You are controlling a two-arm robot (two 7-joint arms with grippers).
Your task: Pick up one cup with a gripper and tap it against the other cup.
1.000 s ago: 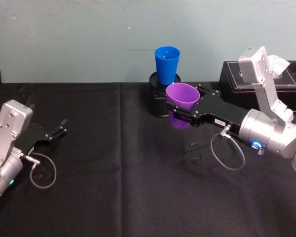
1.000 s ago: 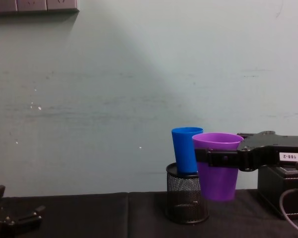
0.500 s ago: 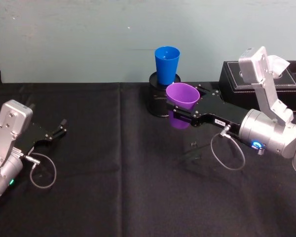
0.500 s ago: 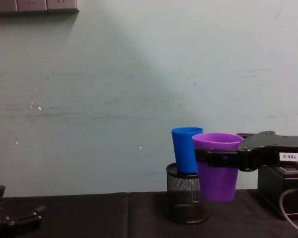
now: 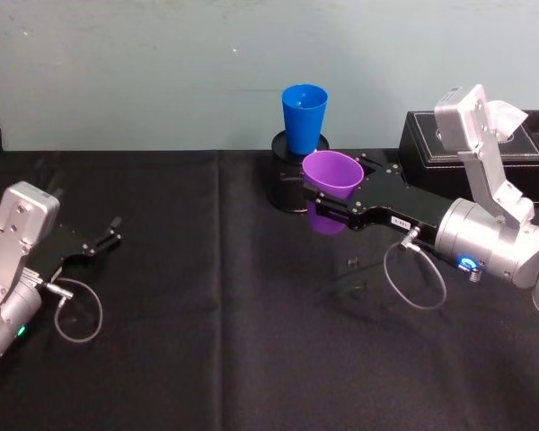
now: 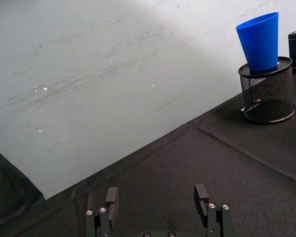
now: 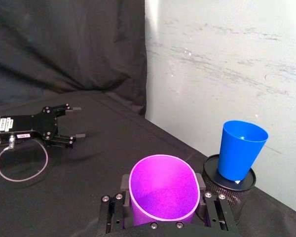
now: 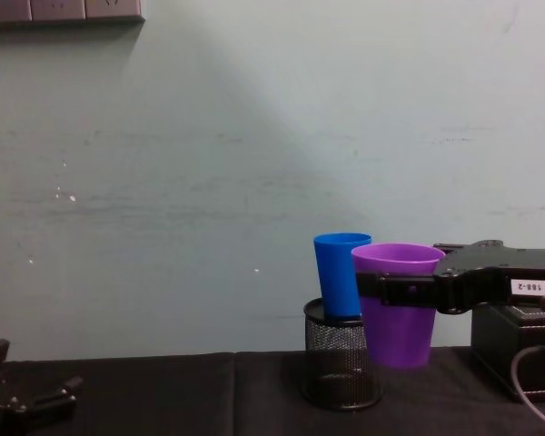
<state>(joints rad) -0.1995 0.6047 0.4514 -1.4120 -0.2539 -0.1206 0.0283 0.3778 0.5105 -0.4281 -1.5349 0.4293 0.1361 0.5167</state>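
Note:
The purple cup [image 5: 331,175] [image 8: 397,309] [image 7: 162,196] hangs upright above the black cloth, held around its middle by my right gripper [image 5: 328,203] [image 8: 391,291], which is shut on it. The blue cup [image 5: 304,117] [image 8: 338,287] [image 7: 240,149] [image 6: 259,42] stands on an upturned black wire-mesh pen holder [image 5: 286,189] [image 8: 340,368] just behind and to the left of the purple cup. In the chest view the two cups overlap; I cannot tell whether they touch. My left gripper [image 5: 108,239] [image 6: 158,197] rests open at the table's left side.
A black box [image 5: 503,144] [image 8: 518,350] stands at the back right, behind my right arm. A pale wall runs close behind the table. A cable loop [image 5: 413,278] hangs under the right wrist.

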